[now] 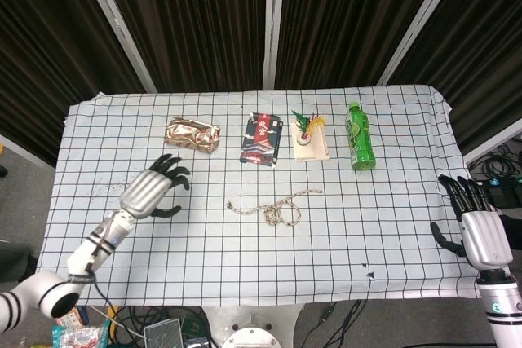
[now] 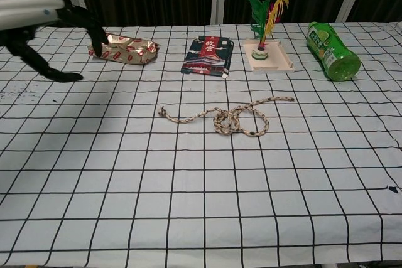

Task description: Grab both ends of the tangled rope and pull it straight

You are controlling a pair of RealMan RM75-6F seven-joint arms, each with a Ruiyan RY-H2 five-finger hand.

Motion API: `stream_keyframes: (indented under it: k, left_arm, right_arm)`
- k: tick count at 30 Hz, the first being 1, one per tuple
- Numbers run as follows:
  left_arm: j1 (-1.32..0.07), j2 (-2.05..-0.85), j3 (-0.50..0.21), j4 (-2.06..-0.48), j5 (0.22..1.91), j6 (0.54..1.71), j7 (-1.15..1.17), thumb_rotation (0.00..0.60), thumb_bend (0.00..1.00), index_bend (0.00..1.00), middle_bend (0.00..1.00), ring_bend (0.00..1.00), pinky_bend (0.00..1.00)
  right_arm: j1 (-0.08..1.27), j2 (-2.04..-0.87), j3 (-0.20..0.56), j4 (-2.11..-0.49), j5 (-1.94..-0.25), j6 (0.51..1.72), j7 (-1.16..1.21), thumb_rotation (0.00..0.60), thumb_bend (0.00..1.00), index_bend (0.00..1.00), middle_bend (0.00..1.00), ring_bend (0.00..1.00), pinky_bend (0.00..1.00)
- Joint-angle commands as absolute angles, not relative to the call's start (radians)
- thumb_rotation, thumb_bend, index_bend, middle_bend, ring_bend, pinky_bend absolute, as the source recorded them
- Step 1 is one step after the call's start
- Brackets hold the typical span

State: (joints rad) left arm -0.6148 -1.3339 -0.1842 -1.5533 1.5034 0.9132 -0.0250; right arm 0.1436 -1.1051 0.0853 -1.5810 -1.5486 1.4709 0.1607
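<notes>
The tangled rope (image 1: 276,206) lies loose at mid-table on the checked cloth (image 1: 391,226), untouched. The left hand (image 1: 155,187) hovers well left of it, fingers spread, holding nothing; the right hand (image 1: 475,222) waits at the right edge, fingers apart, empty

Likely a lab: dark curtains (image 1: 204,14), floor cables (image 1: 497,165)

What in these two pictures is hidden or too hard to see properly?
- Right hand: absent from the chest view, outside its frame; seen only in the head view.
- Left hand: chest view's left edge cuts it off.
- Rope tangle: too small in either view to trace how the strands cross.
- Booklet print: too small to read.
</notes>
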Motion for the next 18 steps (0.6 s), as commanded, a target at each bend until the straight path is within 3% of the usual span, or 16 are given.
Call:
stream_keyframes:
  k: [1,12,18]
  left_arm:
    - [-0.703,-1.436,-0.200,-1.492,1.460,0.826,-0.010,0.600,0.23,0.42,0.23,0.08,0.00]
    - [-0.788,-1.596,-0.183,-1.437,1.356,0.773,0.129,0.600,0.26,0.49,0.22,0.08,0.00]
    - [-0.815,-1.673,-0.188,-1.389,1.281,0.800,0.264,0.600,0.26,0.47,0.14,0.00,0.00]
  right_arm:
    - [0.144,-1.108,0.086,-1.585,-1.539,1.465,0.152,0.600,0.31,0.03,0.10,0.00,0.00]
    - [0.152,-1.120,0.091,-1.599,-1.515,1.443,0.124,0.600,0.31,0.03,0.10,0.00,0.00]
    - [0.153,-1.130,0.088,-1.592,-1.510,1.437,0.127,0.600,0.31,0.03,0.10,0.00,0.00]
